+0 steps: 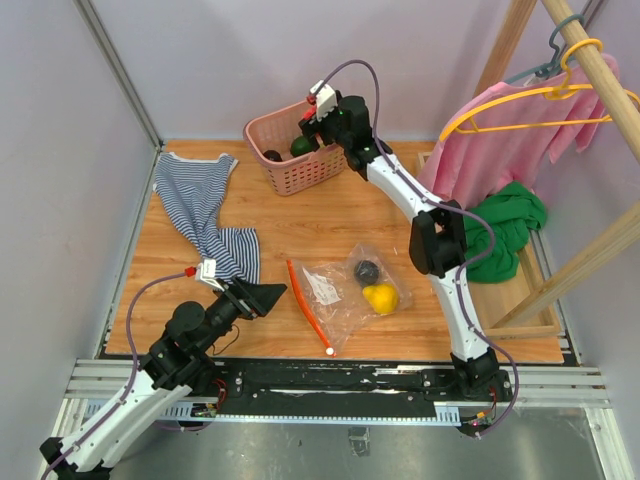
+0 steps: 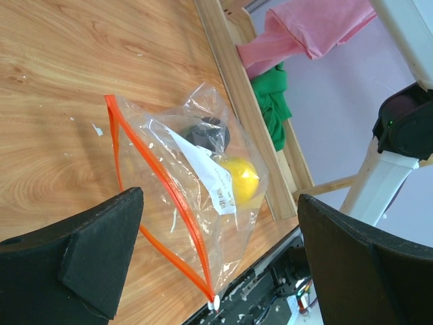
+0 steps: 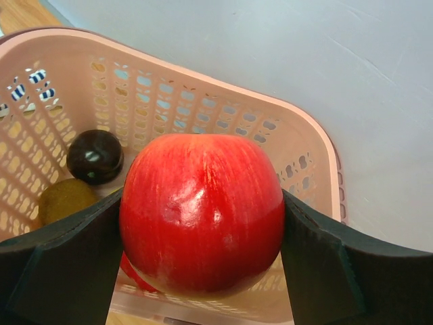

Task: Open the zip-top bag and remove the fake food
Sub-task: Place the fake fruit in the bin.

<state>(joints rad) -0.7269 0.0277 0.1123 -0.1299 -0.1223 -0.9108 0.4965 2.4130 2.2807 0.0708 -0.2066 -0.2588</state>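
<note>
The clear zip-top bag (image 1: 335,290) (image 2: 196,183) lies on the wooden table, its orange zip strip (image 1: 308,305) (image 2: 169,196) parted. A yellow fruit (image 1: 381,297) (image 2: 241,179) and a dark piece (image 1: 367,270) (image 2: 206,133) are inside it. My left gripper (image 1: 265,297) (image 2: 220,250) stands open just left of the bag, touching nothing. My right gripper (image 1: 315,110) (image 3: 201,223) hovers over the pink basket (image 1: 295,160) (image 3: 304,135), shut on a red apple (image 3: 201,213). In the basket lie a dark purple piece (image 3: 95,156) and a brownish-green piece (image 3: 64,200).
A striped cloth (image 1: 205,210) lies at the left back of the table. At the right, a pink garment (image 1: 520,130) hangs behind a yellow hanger from a wooden rack (image 1: 520,300), with a green cloth (image 1: 510,225) below it. The table's near edge runs right in front of the bag.
</note>
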